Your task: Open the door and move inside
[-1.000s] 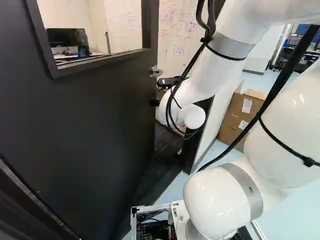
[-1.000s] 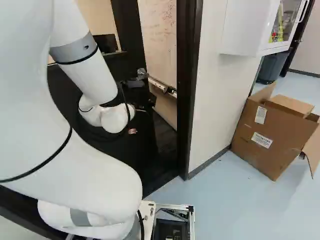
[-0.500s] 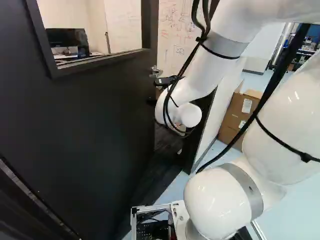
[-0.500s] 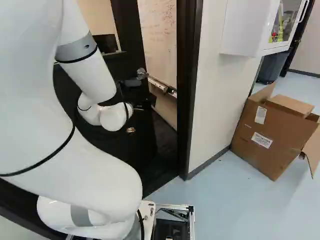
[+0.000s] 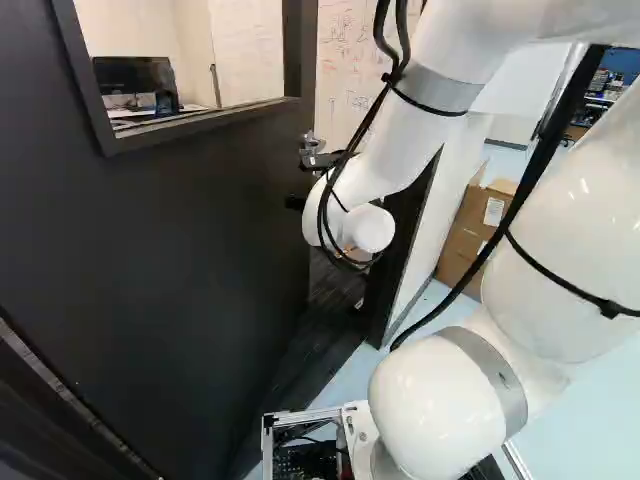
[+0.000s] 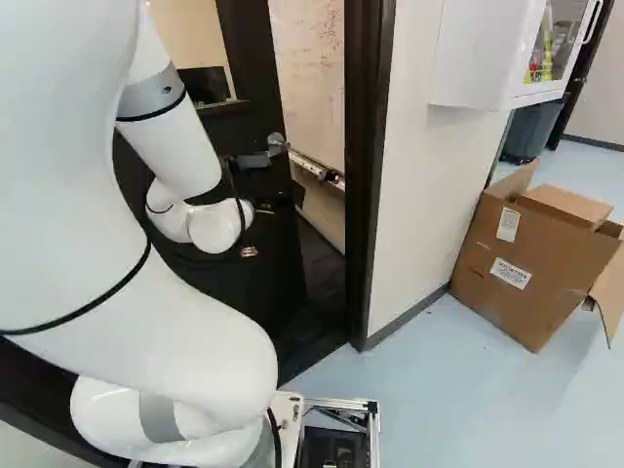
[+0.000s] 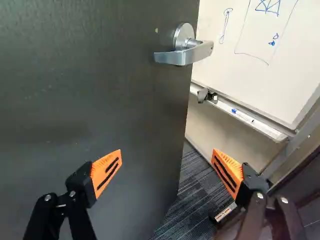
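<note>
Gripper (image 5: 295, 203) wide open, nothing gripped; 1 orange pad (image 7: 107, 172) is over black door (image 7: 100, 110), other's past its free edge. Door's part open, partly blocking way in. Lever handle (image 7: 187, 51) is ahead of gripper, nr that edge. Cardbd box (image 6: 531, 263) by wall (image 6: 419, 175), R of doorframe (image 6: 367, 195). Whiteboard (image 7: 270, 45) beyond door.

Whiteboard (image 6: 310, 78) beyond door (image 5: 180, 250) (box (image 6: 512, 258) right of both)

Ahead of my gripper (image 5: 297, 203), the smooth metal handle (image 7: 184, 56) is gleaming on the door (image 7: 90, 100), whose satin-matt face is looking finely grained. Farther ahead, the whiteboard (image 7: 285, 75) is looking smooth, and the carpet (image 7: 187, 200) is showing rough, ribbed cloth.
</note>
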{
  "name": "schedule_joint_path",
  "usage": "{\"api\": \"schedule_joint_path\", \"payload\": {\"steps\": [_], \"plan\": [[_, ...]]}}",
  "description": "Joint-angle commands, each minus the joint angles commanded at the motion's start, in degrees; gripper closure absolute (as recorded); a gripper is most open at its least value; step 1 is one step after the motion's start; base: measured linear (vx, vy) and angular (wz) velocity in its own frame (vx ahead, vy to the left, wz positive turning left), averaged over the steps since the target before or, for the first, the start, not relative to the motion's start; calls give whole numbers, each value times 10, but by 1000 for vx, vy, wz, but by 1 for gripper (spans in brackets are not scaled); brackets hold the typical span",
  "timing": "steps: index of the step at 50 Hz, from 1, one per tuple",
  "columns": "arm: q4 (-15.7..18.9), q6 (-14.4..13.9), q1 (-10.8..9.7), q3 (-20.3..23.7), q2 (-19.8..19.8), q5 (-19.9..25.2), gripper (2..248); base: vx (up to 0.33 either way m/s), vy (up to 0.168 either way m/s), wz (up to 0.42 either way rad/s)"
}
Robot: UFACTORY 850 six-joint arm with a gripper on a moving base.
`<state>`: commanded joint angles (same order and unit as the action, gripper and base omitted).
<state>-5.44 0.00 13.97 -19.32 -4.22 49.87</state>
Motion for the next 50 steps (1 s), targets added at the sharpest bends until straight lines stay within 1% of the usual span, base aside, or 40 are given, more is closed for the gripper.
{"api": "schedule_joint_path", "payload": {"steps": [50], "plan": [[-64,0,71,-27,27,0,3,0,0,0]]}}
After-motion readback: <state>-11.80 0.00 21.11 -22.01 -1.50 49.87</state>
